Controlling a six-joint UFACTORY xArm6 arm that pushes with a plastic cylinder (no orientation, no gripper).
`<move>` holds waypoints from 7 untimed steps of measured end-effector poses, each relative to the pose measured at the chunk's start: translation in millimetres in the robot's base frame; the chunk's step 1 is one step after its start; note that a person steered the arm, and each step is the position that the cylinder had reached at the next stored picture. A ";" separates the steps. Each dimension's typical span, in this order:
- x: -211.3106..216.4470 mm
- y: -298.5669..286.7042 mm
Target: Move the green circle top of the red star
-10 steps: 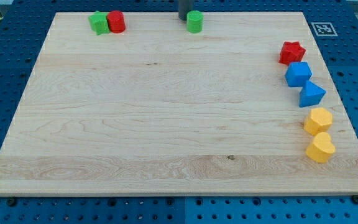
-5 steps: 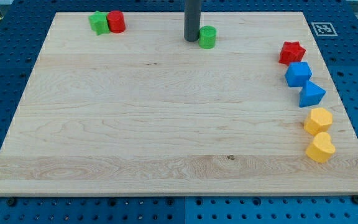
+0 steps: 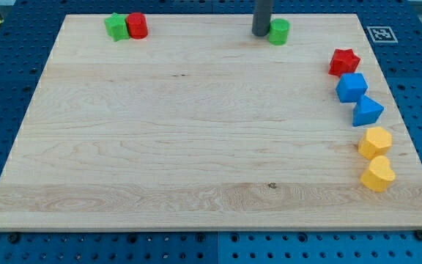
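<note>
The rod's lower end, my tip (image 3: 261, 34), is seen resting on the bench (image 3: 196, 147) near the view's top edge; the rod's upper part is cut off by the frame. No fingers are fitted, so none are apart or together. The green circle (image 3: 278, 31) is shown touching the tip on the view's right. The red star (image 3: 344, 61) is placed farther to the tip's right and lower, well apart from the circle. Below the star a blue cube (image 3: 352, 87), a blue triangular block (image 3: 368, 111), a yellow hexagonal block (image 3: 376, 141) and a yellow heart (image 3: 378, 174) are ranged. Far to the tip's left, a green star (image 3: 114, 26) is seen touching a red cylinder (image 3: 137, 26).
</note>
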State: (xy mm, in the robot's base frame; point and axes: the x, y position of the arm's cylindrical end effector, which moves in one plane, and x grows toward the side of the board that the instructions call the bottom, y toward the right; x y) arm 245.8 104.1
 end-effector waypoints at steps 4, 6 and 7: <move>7.6 87.1; 10.1 105.4; 8.5 77.7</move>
